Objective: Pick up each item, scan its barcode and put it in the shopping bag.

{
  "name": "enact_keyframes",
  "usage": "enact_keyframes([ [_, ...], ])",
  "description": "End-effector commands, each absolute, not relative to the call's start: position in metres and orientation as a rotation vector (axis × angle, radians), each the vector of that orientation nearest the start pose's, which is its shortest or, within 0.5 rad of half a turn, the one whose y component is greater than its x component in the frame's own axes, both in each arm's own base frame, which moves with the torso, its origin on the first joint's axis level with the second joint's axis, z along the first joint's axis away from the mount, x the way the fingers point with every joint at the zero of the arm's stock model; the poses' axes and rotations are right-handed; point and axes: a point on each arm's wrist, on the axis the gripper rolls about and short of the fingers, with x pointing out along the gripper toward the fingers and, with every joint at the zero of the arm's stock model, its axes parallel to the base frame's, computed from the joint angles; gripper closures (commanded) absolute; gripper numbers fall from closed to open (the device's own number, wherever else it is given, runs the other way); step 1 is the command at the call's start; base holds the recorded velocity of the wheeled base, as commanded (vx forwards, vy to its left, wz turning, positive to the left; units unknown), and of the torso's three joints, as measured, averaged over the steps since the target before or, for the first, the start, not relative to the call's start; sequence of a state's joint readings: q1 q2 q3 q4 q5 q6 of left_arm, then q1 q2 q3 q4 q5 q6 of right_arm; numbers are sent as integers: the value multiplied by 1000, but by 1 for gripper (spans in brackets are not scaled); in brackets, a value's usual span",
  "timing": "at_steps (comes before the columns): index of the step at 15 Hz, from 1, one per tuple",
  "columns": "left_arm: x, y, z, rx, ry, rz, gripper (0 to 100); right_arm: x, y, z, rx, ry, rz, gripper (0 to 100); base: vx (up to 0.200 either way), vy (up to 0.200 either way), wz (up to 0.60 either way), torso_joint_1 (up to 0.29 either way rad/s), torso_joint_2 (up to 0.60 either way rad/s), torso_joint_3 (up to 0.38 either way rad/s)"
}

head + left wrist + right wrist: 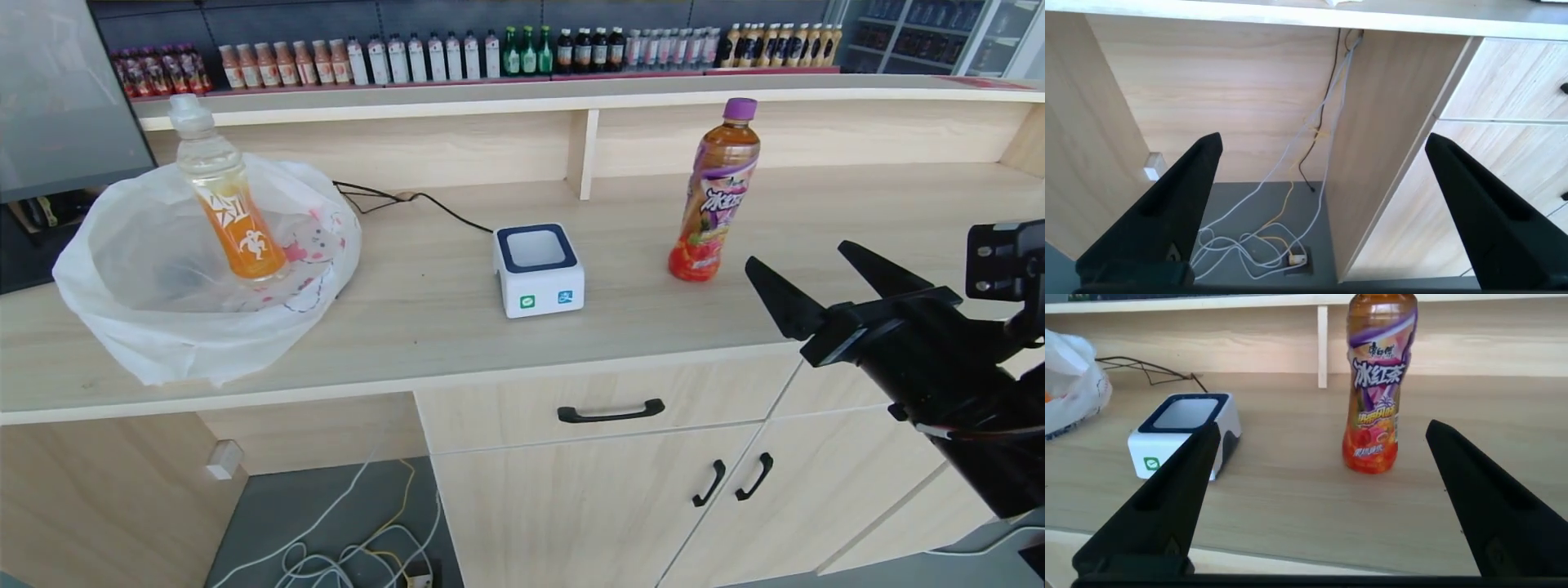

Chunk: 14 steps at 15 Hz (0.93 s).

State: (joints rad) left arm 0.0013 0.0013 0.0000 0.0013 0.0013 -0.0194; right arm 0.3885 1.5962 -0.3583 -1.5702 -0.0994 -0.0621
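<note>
Left gripper (1323,143): fingers spread, empty, low down facing the open bay under the counter (457,343). Loose floor cables (1261,245) lie in the bay. Risk: lifting it straight up could clip the underside of the counter's lip.

Shopping bag (98,245): far left on the counter, mouth open, walls floppy, near side close to the counter's near edge. Orange bottle (233,212) leans inside it. Risks:
- a second bottle dropped in could knock the first over
- a push on the bag wall could drag the bag toward the edge

Scanner (538,269): mid-counter, window up, with a black cable (408,198) trailing far-left toward the bag. Risks:
- a low carry from right to left could hit the scanner or snag the cable
- the barcode may face the wrong way, so no read

Tea bottle (718,196): upright, right of the scanner and well apart from it, untouched. It is tall and narrow, so I judge it tips if one finger lands first.

Right gripper (796,252): fingers spread, holding nothing, at the counter's near edge, near and right of the tea bottle.

Room:
- bare counter between scanner and tea bottle, and more to the bottle's right
- far side closed by the raised back ledge and its upright divider (581,151)
- near side is a drop-off
- best approach looks like from near, level with the label
</note>
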Motion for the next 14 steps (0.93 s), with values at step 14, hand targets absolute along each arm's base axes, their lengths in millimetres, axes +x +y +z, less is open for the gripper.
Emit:
enact_keyframes([
  [14,-23,0,75,-14,3,3,0,218,87,189,15,-318,276,0,0,-100,0,2,0,1],
])
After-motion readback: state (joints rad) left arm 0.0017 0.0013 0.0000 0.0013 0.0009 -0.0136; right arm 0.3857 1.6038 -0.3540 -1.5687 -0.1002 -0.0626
